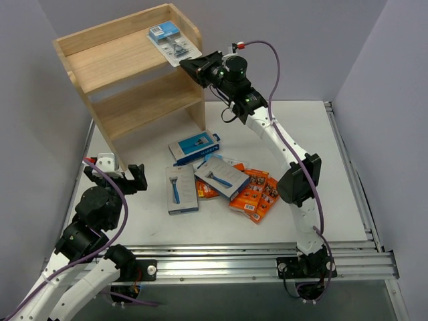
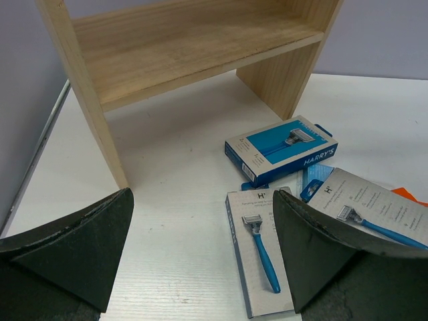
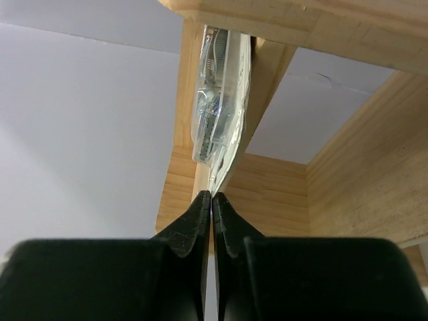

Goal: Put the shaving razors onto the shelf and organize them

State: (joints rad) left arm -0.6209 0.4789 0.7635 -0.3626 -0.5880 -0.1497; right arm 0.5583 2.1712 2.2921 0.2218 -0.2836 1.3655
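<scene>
My right gripper [image 1: 189,67] is shut on the near edge of the clear blister pack with a blue header [image 1: 173,41], held at the right end of the wooden shelf's [image 1: 114,60] top tier. In the right wrist view the pack [image 3: 221,100] stands edge-on above the closed gripper [image 3: 212,195], against the shelf's wood [image 3: 348,174]. A blue box [image 1: 194,147], two grey boxes [image 1: 181,189] [image 1: 221,176] and orange boxes [image 1: 255,194] lie on the table. My left gripper [image 1: 127,179] is open and empty, left of the grey box [image 2: 262,251].
The shelf's lower tier [image 2: 167,40] and the left part of its top hold nothing. The shelf's left side panel [image 2: 93,114] stands just ahead of my left gripper [image 2: 200,200]. The blue box [image 2: 281,150] lies before the right panel. Metal rails [image 1: 348,174] border the table.
</scene>
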